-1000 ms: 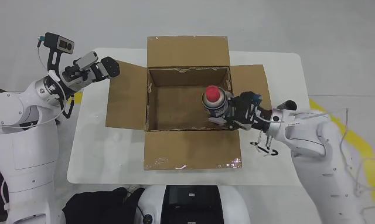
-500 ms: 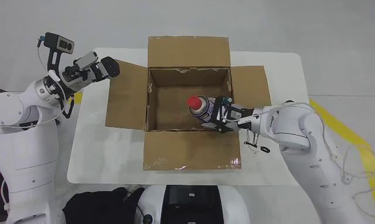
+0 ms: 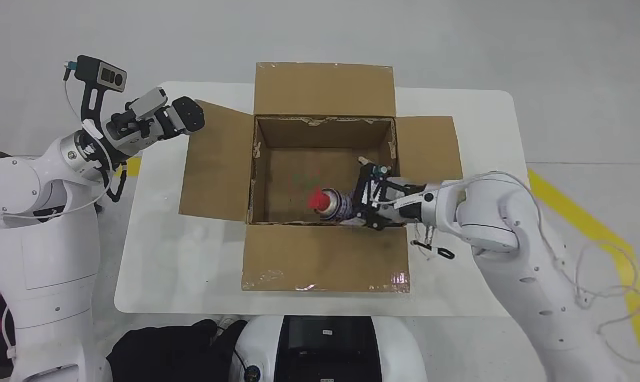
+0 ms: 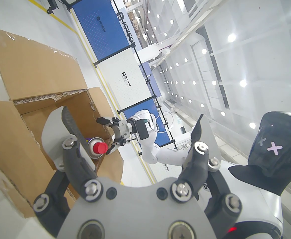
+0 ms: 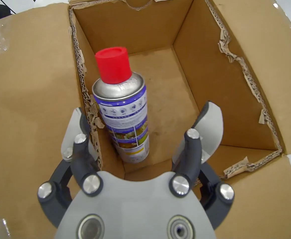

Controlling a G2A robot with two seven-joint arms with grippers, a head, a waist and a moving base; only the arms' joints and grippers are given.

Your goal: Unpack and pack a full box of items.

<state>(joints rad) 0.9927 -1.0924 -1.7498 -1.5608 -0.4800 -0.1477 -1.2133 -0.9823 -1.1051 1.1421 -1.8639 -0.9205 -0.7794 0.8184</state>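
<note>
Currently the white table (image 3: 150, 242) is carrying one open cardboard box (image 3: 325, 87), which is sitting near the table's middle with all four flaps folded outward; the torn corrugated edges are showing along its rim (image 5: 225, 45).

The left arm is holding off to the side of the box, past the flap on that side, and the left gripper (image 3: 185, 114) is hanging above the table edge. Its fingers are standing spread apart with nothing between them (image 4: 131, 115).

The right arm is reaching in over the opposite flap, and the right gripper (image 3: 375, 197) is sitting inside the box opening. Its fingers are standing wide apart (image 5: 143, 113), released, and not touching the can.

The spray can (image 5: 121, 115) is standing at a tilt on the box floor, close to the wall nearest the robot, just ahead of the right gripper. Its red cap (image 5: 113, 64) is pointing up (image 3: 318, 197) at a slant.
</note>
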